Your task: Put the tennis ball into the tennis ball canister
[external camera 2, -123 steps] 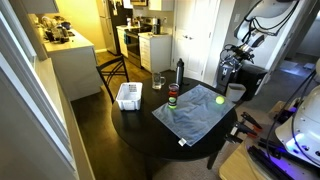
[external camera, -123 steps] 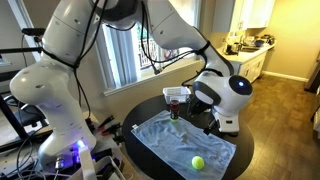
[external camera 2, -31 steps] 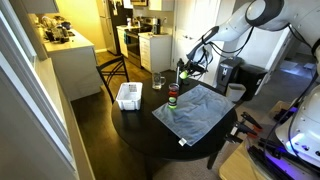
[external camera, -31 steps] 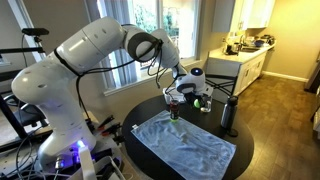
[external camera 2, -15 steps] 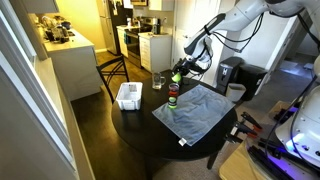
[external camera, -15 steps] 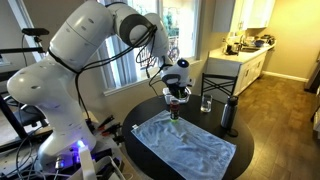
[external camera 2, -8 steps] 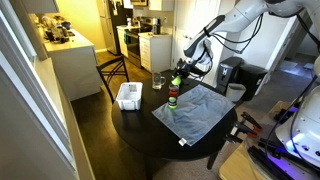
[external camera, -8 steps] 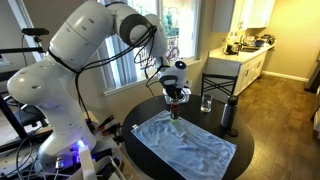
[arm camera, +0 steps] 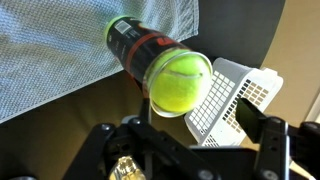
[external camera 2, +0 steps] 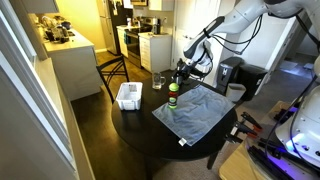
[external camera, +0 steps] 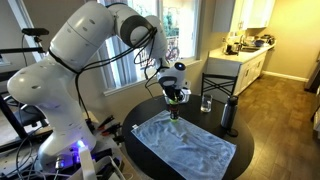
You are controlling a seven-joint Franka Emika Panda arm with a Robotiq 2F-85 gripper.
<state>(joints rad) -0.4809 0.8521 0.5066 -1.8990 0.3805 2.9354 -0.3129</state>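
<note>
The yellow-green tennis ball [arm camera: 178,82] sits in the mouth of the clear tennis ball canister [arm camera: 138,49], which stands on the round black table. In both exterior views the ball [external camera 2: 172,87] shows at the top of the canister [external camera 2: 172,100] [external camera: 174,108]. My gripper [arm camera: 188,140] hovers straight above the canister's mouth, fingers spread wide on either side with nothing between them. It also shows in both exterior views [external camera: 176,93] [external camera 2: 179,73].
A blue-grey cloth [external camera: 186,146] [external camera 2: 196,112] covers much of the table beside the canister. A white basket [arm camera: 238,95] [external camera 2: 128,96], a small drinking glass [external camera: 206,103] [external camera 2: 158,80] and a tall dark bottle [external camera: 227,114] stand around it.
The ball was held in my gripper just above the canister. Now the fingers are apart and the ball has dropped a little into the canister's mouth.
</note>
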